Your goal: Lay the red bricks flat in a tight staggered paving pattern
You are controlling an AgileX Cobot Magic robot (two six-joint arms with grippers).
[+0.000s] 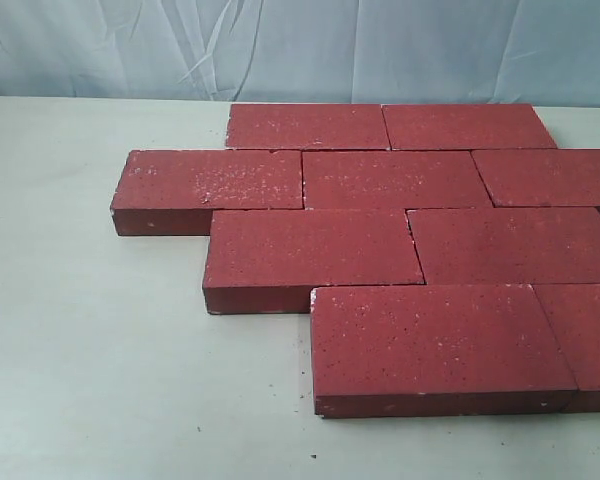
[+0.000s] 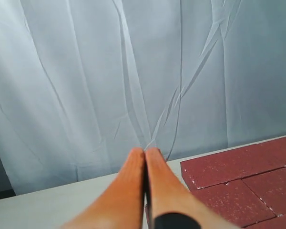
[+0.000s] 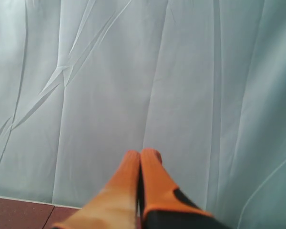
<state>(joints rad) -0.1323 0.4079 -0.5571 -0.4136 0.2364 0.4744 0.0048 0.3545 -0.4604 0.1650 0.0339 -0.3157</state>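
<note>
The red bricks (image 1: pixel 380 250) are being shown lying flat on the counter (image 1: pixel 80 350) in four rows, packed side by side, with each row shifted from the next. The paving job is being judged as almost done; maybe only thin cracks between some bricks are being left to close. No box or bin is being seen. The left gripper (image 2: pixel 145 160) and the right gripper (image 3: pixel 140 160) are being held pinched together with nothing in them, pointed at the pale curtain (image 3: pixel 133 71).
</note>
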